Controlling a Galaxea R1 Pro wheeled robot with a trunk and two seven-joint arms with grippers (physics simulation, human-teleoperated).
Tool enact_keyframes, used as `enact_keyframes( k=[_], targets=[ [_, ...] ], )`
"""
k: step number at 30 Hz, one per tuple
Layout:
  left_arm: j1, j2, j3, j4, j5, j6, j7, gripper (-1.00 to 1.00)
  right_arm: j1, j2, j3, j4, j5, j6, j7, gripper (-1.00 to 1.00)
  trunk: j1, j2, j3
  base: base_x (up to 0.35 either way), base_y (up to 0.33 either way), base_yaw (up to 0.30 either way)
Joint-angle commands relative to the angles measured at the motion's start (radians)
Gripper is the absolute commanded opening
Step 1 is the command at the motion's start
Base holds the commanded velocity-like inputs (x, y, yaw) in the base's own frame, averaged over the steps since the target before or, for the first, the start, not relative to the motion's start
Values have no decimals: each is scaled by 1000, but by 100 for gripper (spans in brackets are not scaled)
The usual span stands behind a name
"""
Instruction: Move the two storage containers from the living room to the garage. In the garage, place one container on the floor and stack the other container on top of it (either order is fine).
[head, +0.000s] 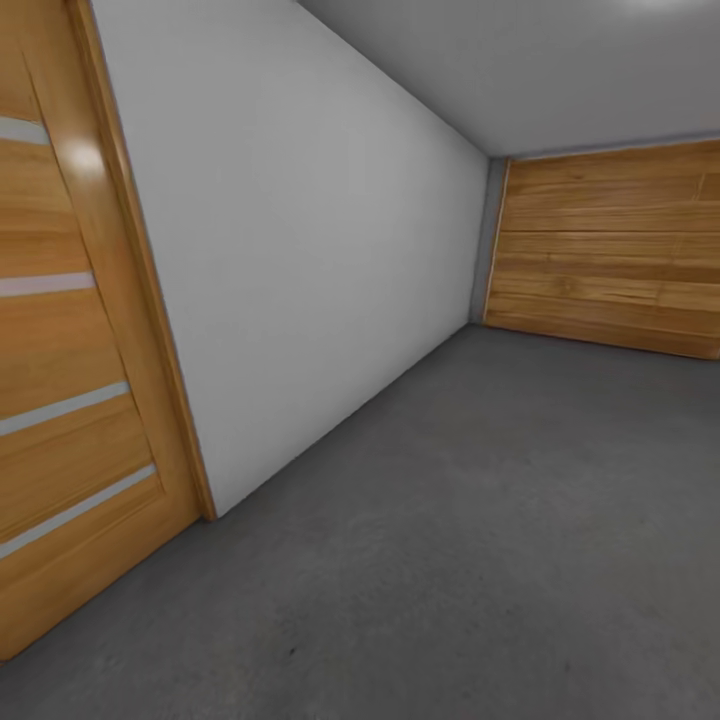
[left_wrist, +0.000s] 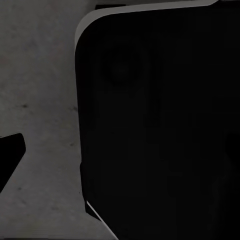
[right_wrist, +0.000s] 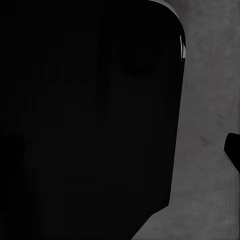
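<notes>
I am in the garage, over its dark grey concrete floor (head: 480, 520). The two storage containers and the living room are out of view. In the left wrist view one black fingertip (left_wrist: 11, 157) of my left gripper sits at the picture's edge over the floor (left_wrist: 40, 90), beside a dark rounded part of the robot's body (left_wrist: 160, 125). In the right wrist view one black fingertip (right_wrist: 233, 150) of my right gripper sits likewise at the edge, beside the dark body (right_wrist: 90, 120). Both fingertips stand far out to the side with nothing held.
A plain white wall (head: 300, 250) runs along the left. A wooden door with pale stripes (head: 70, 380) stands close at the near left. A wooden plank door (head: 610, 250) closes the far end. The concrete floor stretches ahead between them.
</notes>
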Motion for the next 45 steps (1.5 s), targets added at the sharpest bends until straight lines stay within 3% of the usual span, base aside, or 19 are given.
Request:
enact_keyframes(
  k=[1, 45],
  targets=[
    [0, 0, 0, 0, -1, -2, 0, 100, 0, 0, 0, 0, 1, -3, 0, 100, 0, 0, -1, 0, 0, 278],
    [0, 0, 0, 0, -1, -2, 0, 100, 0, -1, -1, 0, -2, -21, 0, 100, 0, 0, -1, 0, 0, 278]
  ],
)
